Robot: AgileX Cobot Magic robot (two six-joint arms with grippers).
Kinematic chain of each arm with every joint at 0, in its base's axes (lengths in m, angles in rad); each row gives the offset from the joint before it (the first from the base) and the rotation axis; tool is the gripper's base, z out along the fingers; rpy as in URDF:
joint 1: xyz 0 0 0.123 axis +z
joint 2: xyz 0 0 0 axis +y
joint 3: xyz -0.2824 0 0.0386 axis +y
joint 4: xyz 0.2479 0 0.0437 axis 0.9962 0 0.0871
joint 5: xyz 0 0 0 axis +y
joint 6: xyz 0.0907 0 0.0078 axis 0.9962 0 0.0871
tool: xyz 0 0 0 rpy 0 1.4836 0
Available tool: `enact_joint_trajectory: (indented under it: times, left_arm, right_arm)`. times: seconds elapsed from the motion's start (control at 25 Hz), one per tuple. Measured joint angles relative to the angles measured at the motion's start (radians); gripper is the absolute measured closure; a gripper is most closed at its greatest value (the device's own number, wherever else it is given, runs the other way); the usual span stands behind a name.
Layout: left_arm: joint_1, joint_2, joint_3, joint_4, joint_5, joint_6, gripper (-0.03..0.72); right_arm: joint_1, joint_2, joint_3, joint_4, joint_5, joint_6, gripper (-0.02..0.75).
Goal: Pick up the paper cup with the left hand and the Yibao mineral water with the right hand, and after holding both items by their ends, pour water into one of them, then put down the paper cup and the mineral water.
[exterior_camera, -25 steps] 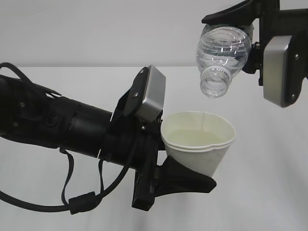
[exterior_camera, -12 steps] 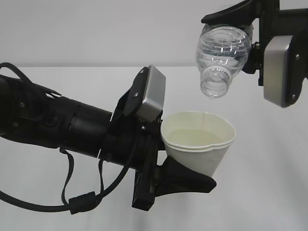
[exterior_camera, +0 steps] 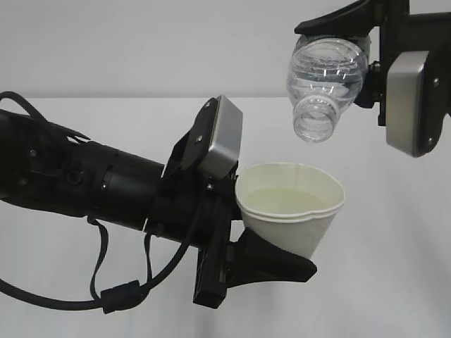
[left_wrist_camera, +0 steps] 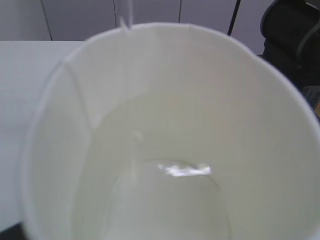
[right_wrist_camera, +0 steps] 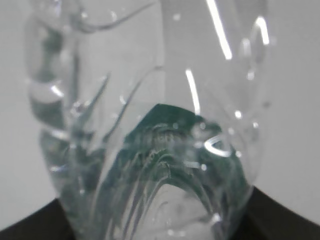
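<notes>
Left tool [exterior_camera: 271,243]: clenched on the lower body of the paper cup [exterior_camera: 290,208], one black finger [exterior_camera: 275,264] visible beneath and against the cup wall. The cup is lifted clear of the white surface [exterior_camera: 394,282] and sits nearly upright, mouth upward, at the tip of this tool. In the left wrist view the cup's cream interior [left_wrist_camera: 165,145] fills the frame; clear liquid with a bright glint fills the cup well over halfway. A grey plate [exterior_camera: 222,137] sits on the arm just behind the cup, with black cables [exterior_camera: 106,282] looping below the arm.

Right tool [exterior_camera: 352,42]: grasping the Yibao mineral water [exterior_camera: 325,81] by its body, a black finger [exterior_camera: 331,21] lying over the top of the bottle. The bottle is tipped steeply, its open neck pointing down and toward the camera, above the cup's mouth and apart from the rim. The right wrist view shows clear ribbed plastic [right_wrist_camera: 150,125] close up, the dark green label seen through it.
</notes>
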Motion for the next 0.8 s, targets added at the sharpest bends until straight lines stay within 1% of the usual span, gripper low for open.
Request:
enact_joint_trajectory:
  times: [0.8]
  left_arm:
    - [0.000,0.000,0.000,-0.007,0.000,0.000,0.264]
  right_arm:
    - [0.000,0.000,0.000,0.000,-0.008,0.032,0.317]
